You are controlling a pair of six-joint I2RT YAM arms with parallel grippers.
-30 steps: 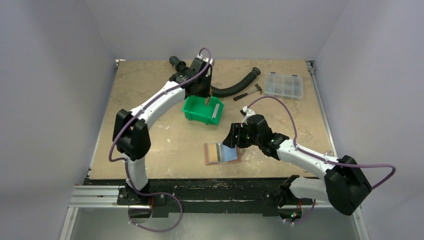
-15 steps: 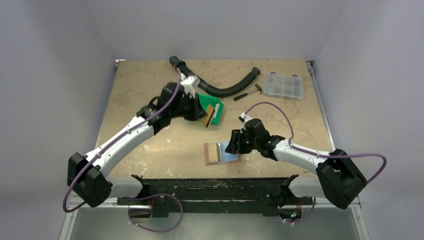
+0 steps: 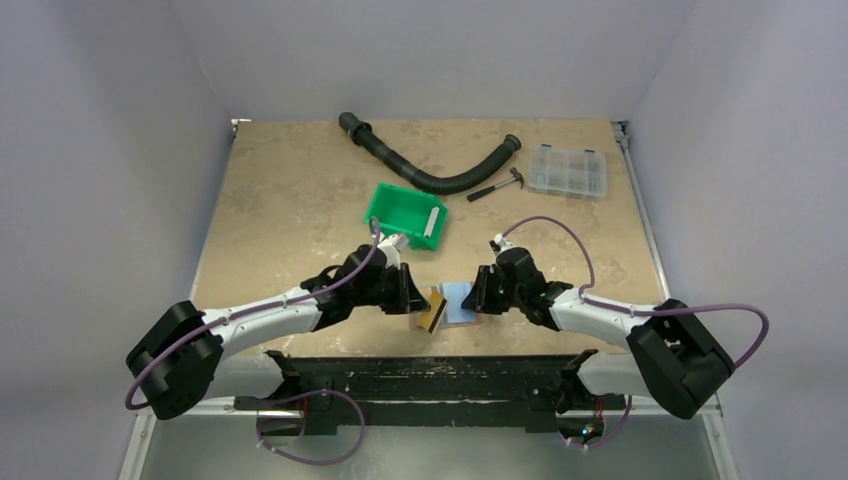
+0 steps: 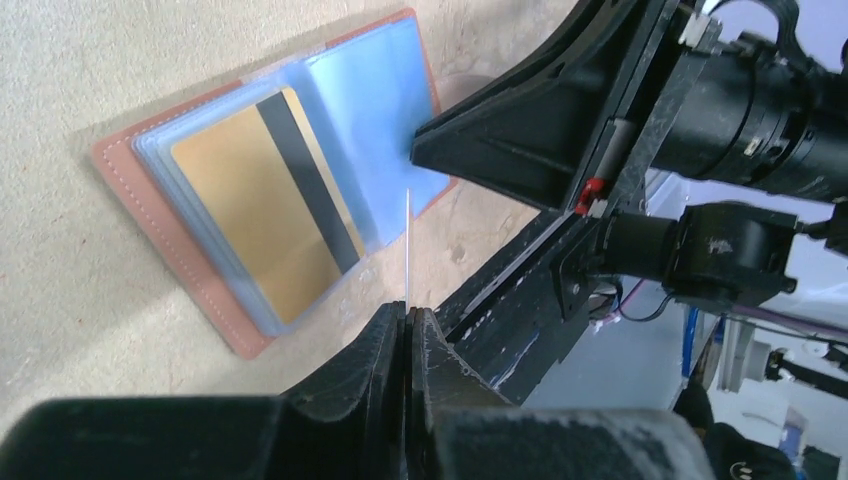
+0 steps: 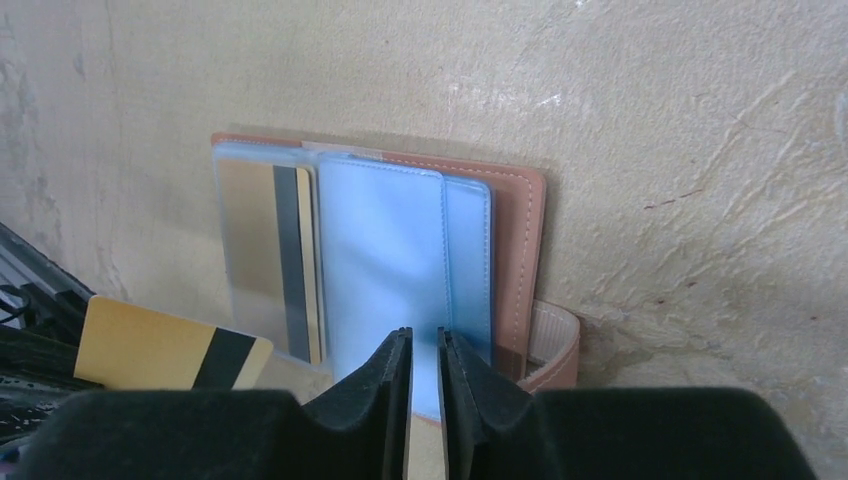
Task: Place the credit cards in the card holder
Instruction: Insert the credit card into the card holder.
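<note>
The open card holder [image 5: 520, 230] lies on the table [image 3: 300, 200] with one yellow-gold card [image 4: 265, 225] sleeved inside, the left fingers [image 4: 385, 350] pinch a second gold card [image 5: 160, 350] beside it, and whether the nearly closed right fingers [image 5: 385, 385] grip its blue sleeve [image 5: 385, 240] is unclear.

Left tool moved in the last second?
Yes. The left tool, gripping a gold card, moved from above the green bin toward the near edge, beside the card holder.
</note>
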